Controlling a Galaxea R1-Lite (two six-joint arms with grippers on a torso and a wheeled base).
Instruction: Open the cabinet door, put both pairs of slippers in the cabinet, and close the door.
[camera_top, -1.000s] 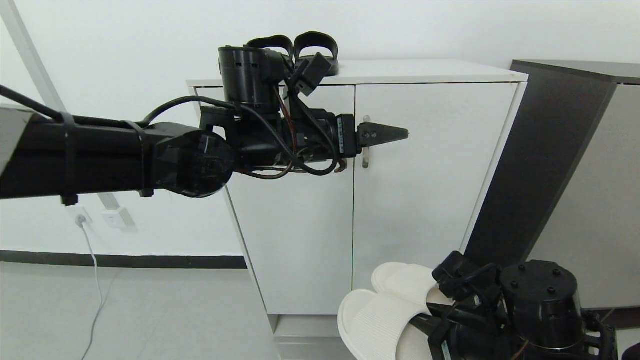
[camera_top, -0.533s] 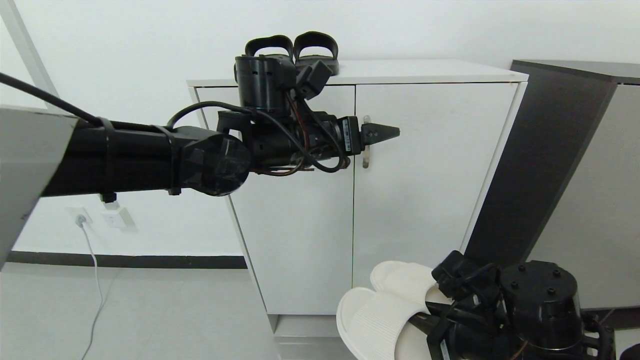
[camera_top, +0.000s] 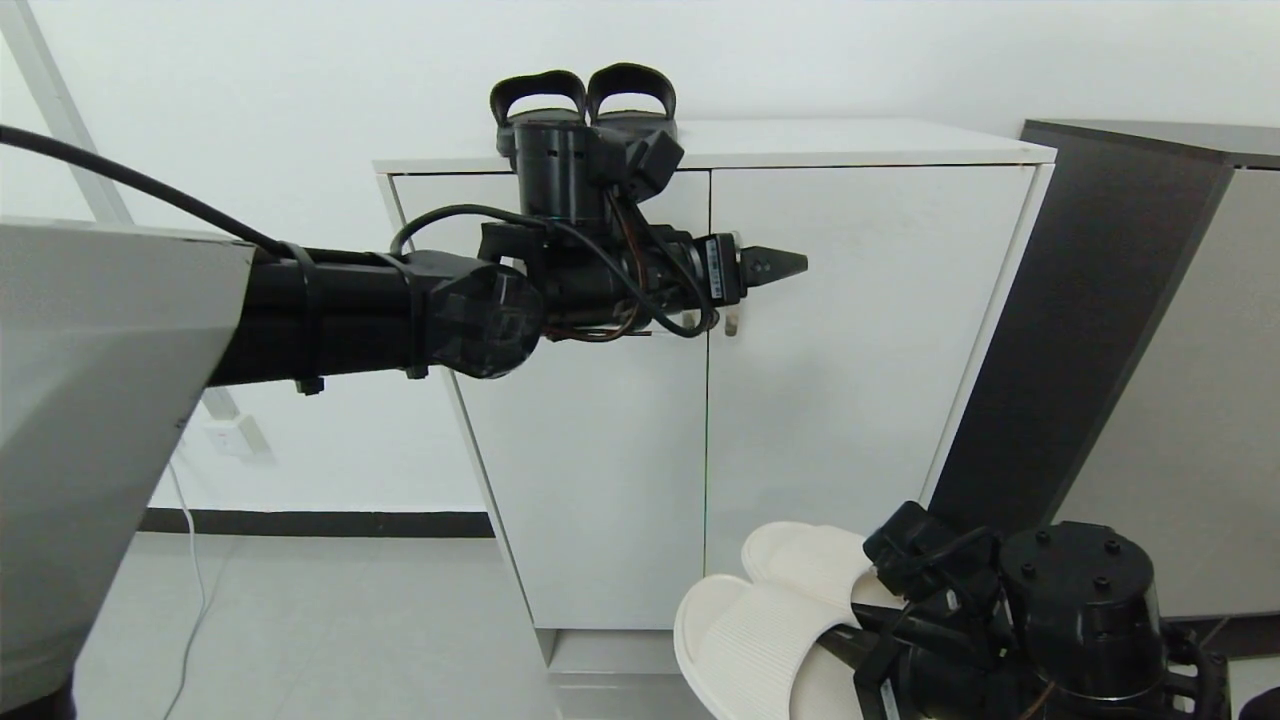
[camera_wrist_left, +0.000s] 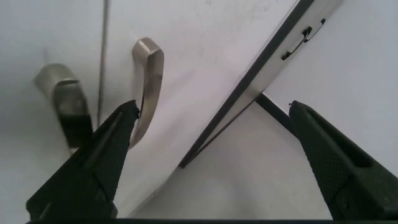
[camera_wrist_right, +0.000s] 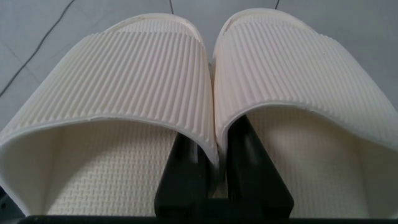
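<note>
A: Right gripper (camera_wrist_right: 216, 186)?
B: Clamped. It pinches the touching inner edges of the white slippers (camera_wrist_right: 124, 93), one slipper on each side of it, toes pointing away from the wrist. The pair is held low, before the foot of the cabinet (camera_top: 850, 400).
A: Left gripper (camera_top: 785, 265)?
B: Jaws apart. Held level at handle height, tips toward the doors (camera_top: 600, 450).
A: Handle?
B: Handle (camera_wrist_left: 149, 81) sits just past one fingertip, inside the gap and close to that finger. Contact: cannot tell. Second handle (camera_wrist_left: 62, 102) lies outside the same finger, across the door seam.
A: Doors?
B: Both shut.
A: Farther back?
B: Black slippers (camera_top: 585, 95) above the left gripper, side by side on the cabinet top near its front edge. Grey unit (camera_top: 1200, 400) stands beside the cabinet, beyond the fingertips.
</note>
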